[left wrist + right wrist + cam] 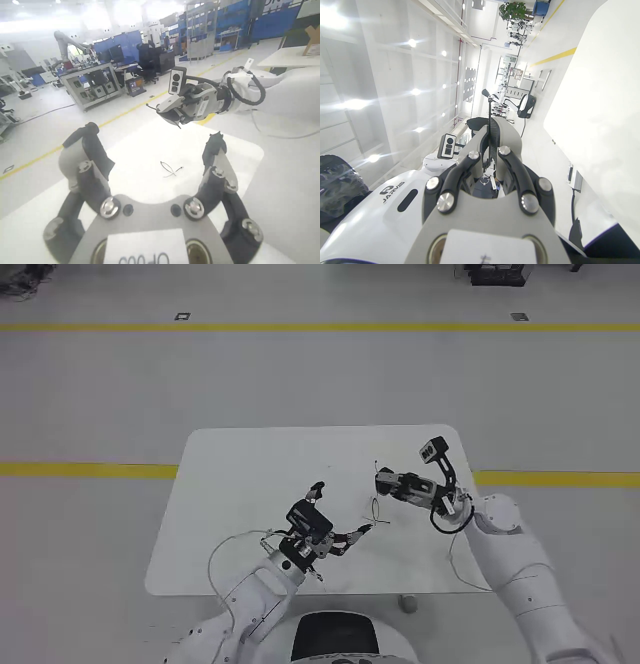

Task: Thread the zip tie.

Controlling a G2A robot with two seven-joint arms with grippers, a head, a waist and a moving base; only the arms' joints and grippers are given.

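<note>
Meanwhile, my right claw pinches a black zip tie mid-strap, right of centre in the top view, both ends free for threading; my left claw hangs spread open near a looped zip tie on the tabletop.

Mid-frame in the top view, a looped zip tie lies on the table, the left gripper at its lower left, the right gripper at its upper right. A second zip tie sits pinched between the right gripper's fingers, above the tabletop.

White label on left hand's mount; print cropped
</note>
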